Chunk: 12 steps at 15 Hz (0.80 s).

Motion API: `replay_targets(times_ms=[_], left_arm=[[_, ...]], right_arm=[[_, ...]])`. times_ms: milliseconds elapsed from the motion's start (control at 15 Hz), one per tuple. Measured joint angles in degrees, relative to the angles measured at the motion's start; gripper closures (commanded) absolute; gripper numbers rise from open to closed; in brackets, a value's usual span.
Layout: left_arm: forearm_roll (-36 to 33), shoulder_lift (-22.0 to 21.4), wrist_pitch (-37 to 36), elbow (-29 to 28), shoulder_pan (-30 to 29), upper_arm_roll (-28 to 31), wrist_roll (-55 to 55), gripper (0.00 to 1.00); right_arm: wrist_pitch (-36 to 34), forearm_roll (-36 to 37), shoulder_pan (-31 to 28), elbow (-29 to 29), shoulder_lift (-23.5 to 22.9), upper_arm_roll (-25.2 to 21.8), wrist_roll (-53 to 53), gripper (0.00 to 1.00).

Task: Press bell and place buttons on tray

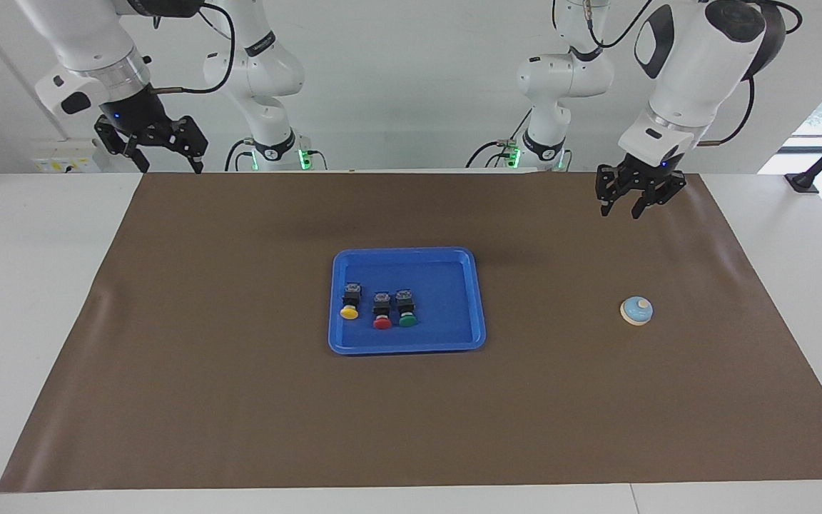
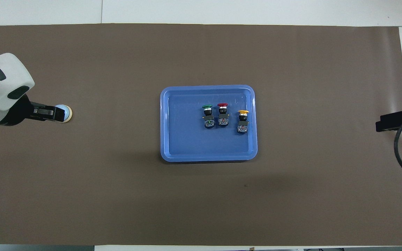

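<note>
Left gripper (image 1: 620,206) hangs in the air over the brown mat (image 1: 240,400), at the left arm's end of the table and about midway between the robots' edge and the far edge. Its fingers stand a little apart and they hold nothing. It does not touch the bell (image 1: 636,310), which sits on the mat well below it. Right gripper (image 1: 167,158) hangs over the edge of the mat at the right arm's end, where this arm waits; its fingers are spread wide and empty.

At the middle of the mat lies the tray (image 1: 407,347). All 3 buttons rest inside it in a row, each lying on its side with the cap turned away from the robots: the yellow button (image 1: 349,303) toward the right arm's end, then the red button (image 1: 382,311), then the green button (image 1: 405,308) just beside the red one.

From the overhead view, the left gripper (image 2: 58,113) covers part of the bell (image 2: 67,114) — only the rim of the dome shows past the black fingers. The right gripper (image 2: 378,125) shows only its dark tip at the edge of the mat. The tray (image 2: 208,157) holds the green button (image 2: 207,117), the red button (image 2: 223,114) and the yellow button (image 2: 243,121) — all in the half toward the right arm's end.
</note>
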<state>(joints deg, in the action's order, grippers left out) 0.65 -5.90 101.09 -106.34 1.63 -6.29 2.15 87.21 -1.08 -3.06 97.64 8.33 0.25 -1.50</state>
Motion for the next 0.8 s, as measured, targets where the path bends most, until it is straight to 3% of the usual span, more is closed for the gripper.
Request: replay_targets(times_ms=[267, 802], left_arm=[[-0.07, 1.49, 0.94, -2.4, -7.6, 0.34, 1.83, 1.0], [-2.31, 14.87, 9.79, 0.32, -11.29, 0.43, 2.73, 1.0]], right_arm=[[0.0, 0.0, 0.0, 0.0, 0.0, 0.0, 0.0, 0.0], [0.0, 0.0, 0.0, 0.0, 0.0, 0.0, 0.0, 0.0]])
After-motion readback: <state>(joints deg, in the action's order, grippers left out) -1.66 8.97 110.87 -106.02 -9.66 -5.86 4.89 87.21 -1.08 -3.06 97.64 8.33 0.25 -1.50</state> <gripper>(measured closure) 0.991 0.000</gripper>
